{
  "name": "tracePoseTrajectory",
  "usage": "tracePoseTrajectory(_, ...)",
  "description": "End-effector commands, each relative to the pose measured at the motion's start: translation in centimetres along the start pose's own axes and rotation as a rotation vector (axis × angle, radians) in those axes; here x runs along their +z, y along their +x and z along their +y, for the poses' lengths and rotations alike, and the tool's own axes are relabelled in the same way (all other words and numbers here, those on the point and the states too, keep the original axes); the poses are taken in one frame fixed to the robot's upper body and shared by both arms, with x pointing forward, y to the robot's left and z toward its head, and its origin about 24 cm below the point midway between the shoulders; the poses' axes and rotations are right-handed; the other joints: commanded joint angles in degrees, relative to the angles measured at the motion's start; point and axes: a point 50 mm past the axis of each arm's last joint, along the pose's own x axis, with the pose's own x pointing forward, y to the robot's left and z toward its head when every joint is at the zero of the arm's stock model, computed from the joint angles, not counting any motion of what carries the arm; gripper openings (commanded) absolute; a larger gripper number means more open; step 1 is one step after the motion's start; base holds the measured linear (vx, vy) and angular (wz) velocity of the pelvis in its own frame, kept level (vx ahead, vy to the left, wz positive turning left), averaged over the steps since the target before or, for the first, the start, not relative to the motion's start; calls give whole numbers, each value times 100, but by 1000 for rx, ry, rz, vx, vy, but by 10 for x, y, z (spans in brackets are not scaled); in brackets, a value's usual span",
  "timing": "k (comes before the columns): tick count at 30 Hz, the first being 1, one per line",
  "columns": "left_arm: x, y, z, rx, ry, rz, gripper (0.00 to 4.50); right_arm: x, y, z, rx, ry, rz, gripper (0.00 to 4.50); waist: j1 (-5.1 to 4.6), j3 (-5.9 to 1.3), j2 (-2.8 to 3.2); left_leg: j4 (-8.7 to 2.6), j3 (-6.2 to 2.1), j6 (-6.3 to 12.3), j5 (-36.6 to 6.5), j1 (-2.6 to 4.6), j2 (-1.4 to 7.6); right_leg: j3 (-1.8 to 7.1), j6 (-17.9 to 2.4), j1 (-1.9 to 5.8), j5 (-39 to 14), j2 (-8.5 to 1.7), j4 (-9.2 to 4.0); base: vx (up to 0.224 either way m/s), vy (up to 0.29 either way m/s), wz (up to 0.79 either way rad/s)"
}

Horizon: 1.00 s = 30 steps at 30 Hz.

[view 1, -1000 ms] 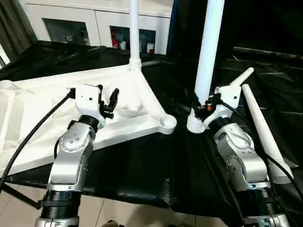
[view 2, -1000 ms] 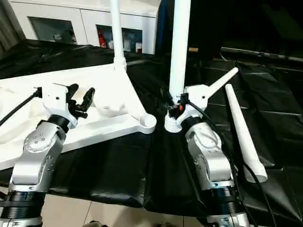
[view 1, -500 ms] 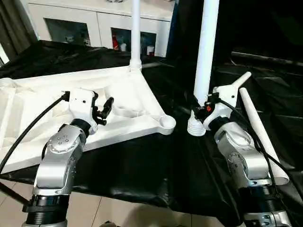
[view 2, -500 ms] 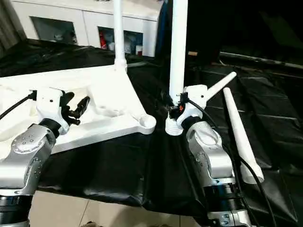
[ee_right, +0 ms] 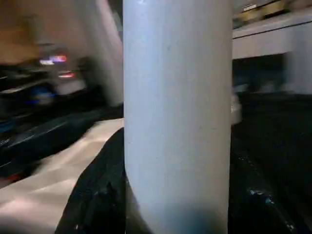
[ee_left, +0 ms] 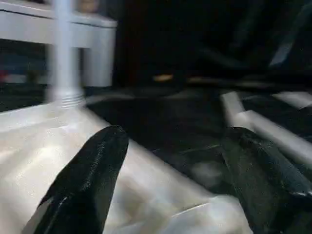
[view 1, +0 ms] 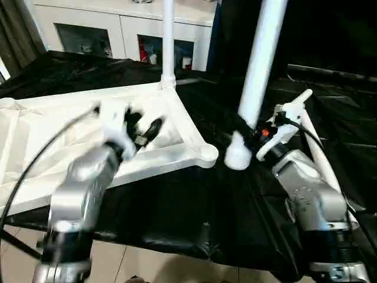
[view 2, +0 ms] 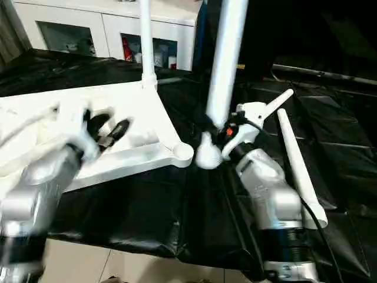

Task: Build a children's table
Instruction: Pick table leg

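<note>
The white table top (view 1: 177, 112) lies upside down on black sheeting, ribbed side up. One white leg (view 1: 168, 41) stands upright in its far corner socket. My right gripper (view 1: 252, 134) is shut on a second white leg (view 1: 259, 65), held tilted, its threaded end (view 1: 234, 158) just right of the near corner socket (view 1: 207, 152). In the right wrist view that leg (ee_right: 175, 112) sits between my fingers (ee_right: 97, 195). My left gripper (view 1: 143, 127) hovers open over the table top's near-right part, nothing between its fingers (ee_left: 92, 170). Another white leg (view 1: 321, 159) lies on the sheeting at the right.
A white cabinet (view 1: 118, 29) with glass doors stands behind the table. The black sheeting (view 1: 177, 206) covers the work surface and drapes over its near edge, with tiled floor (view 1: 141, 265) below.
My left arm has swung right and forward over the table top, and its fingers have spread wider. The held leg has tipped, its threaded end moving left toward the near corner socket.
</note>
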Motion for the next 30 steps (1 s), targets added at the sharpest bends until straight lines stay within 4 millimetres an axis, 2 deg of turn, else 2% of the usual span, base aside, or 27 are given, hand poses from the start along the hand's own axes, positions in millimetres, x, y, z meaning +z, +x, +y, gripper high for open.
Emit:
tracePoseTrajectory(1,2,3,-11,-105,-97,18,397,9,1,8,112,20,-2,184,43,-400,22,-400,-29,56,-1180,57,151,255,-973,318,-1424,-384,-406,0,0,0)
tracePoseTrajectory(2,5,9,-21,-190,-168,20,405,7,-1,11,196,38,39,184,42,-395,16,-403,-31,70,-1133,35,150,252,-978,319,-1441,-377,-416,0,0,0)
tracePoseTrajectory(3,7,13,-26,-235,-194,18,412,5,-2,13,236,43,65,184,44,-402,25,-391,-22,74,-1129,50,142,248,-991,328,-1447,-370,-413,0,0,0)
tracePoseTrajectory(4,9,17,-33,-286,-236,18,421,5,-3,14,260,46,74,184,60,-401,-7,-389,-25,111,-1057,38,148,248,-983,335,-1457,-374,-435,0,0,0)
tracePoseTrajectory(6,14,24,-44,-371,-288,23,433,5,-4,15,294,50,84,184,85,-399,-31,-385,-27,123,-1045,35,148,240,-949,331,-1639,-393,-452,0,0,0)
tracePoseTrajectory(10,27,34,-57,-475,-338,-1,435,5,-3,18,331,52,104,184,126,-387,-56,-389,-28,127,-993,20,137,229,-839,338,-1841,-391,-477,0,0,0)
tracePoseTrajectory(12,34,36,-62,-526,-354,-1,435,3,-2,19,353,56,117,184,145,-401,-48,-381,-31,118,-942,30,138,227,-806,337,-1840,-391,-476,0,0,0)
tracePoseTrajectory(13,36,36,-65,-549,-348,7,435,3,-2,20,363,55,123,184,150,-406,-15,-381,-31,114,-941,40,144,228,-823,325,-1768,-379,-474,0,0,0)
tracePoseTrajectory(14,36,36,-67,-567,-348,14,435,2,-2,21,373,56,127,184,169,-406,-26,-386,-34,124,-920,41,149,225,-848,330,-1718,-384,-472,0,0,0)
tracePoseTrajectory(15,36,36,-67,-574,-350,19,435,2,-2,22,378,57,129,184,177,-408,-6,-388,-35,119,-910,47,154,229,-856,329,-1682,-386,-466,0,0,0)
tracePoseTrajectory(18,30,38,-72,-602,-331,78,435,1,-2,25,407,59,142,184,182,-414,0,-396,-39,111,-880,51,161,230,-893,337,-1535,-376,-447,0,0,0)
tracePoseTrajectory(24,31,44,-69,-576,-310,76,435,1,-3,27,426,45,158,184,182,-397,9,-414,-47,47,-1040,57,164,227,-816,345,-1743,-386,-489,0,0,0)
tracePoseTrajectory(26,31,46,-65,-533,-301,75,408,2,-2,26,403,20,156,184,181,-390,7,-416,-50,15,-1138,63,156,222,-736,340,-1947,-392,-513,0,0,0)
tracePoseTrajectory(30,36,51,-59,-428,-295,33,383,5,10,16,230,-121,125,184,163,-394,-2,-418,-57,-96,-1084,46,159,222,-729,328,-1939,-404,-498,0,0,0)
